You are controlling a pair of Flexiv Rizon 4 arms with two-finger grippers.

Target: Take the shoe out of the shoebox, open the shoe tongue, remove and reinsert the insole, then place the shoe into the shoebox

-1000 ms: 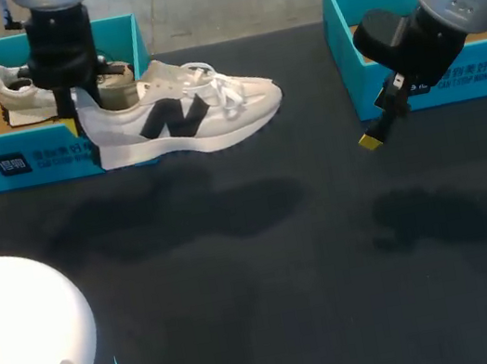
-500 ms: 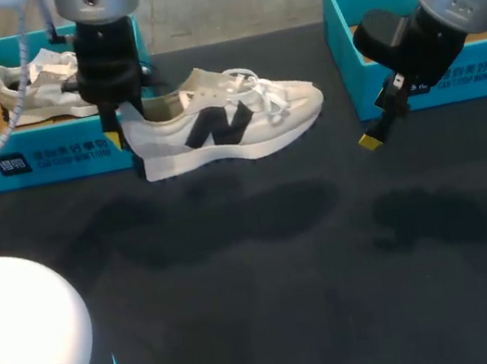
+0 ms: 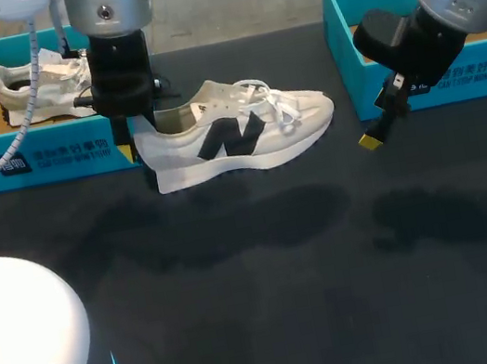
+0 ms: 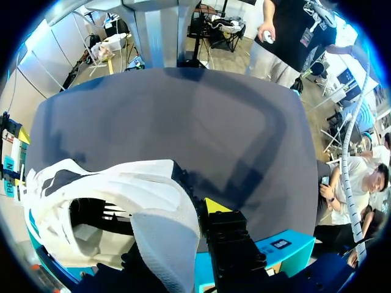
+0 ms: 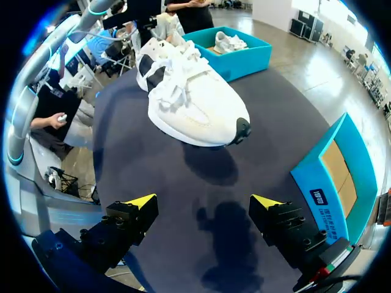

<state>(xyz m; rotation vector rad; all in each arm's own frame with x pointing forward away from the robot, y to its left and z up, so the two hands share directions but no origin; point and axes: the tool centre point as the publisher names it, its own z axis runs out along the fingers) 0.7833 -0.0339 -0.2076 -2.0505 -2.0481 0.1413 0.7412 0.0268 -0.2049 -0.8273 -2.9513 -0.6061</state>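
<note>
A white sneaker with a dark side mark hangs above the dark table, toe pointing toward the right box. My left gripper is shut on its heel collar, just in front of the left teal shoebox. In the left wrist view the sneaker's heel sits against a yellow-tipped finger; the other finger is hidden behind the fabric. My right gripper stands open in front of the right teal shoebox. In the right wrist view the sneaker lies ahead of the open gripper, toe toward it.
A second white sneaker lies inside the left shoebox, also seen in the right wrist view as a sneaker in the far box. The right shoebox's wall is close beside my right gripper. A white robot base fills the near left.
My left arm has carried the sneaker to the right and a little nearer, away from the left shoebox. The right arm has not moved.
</note>
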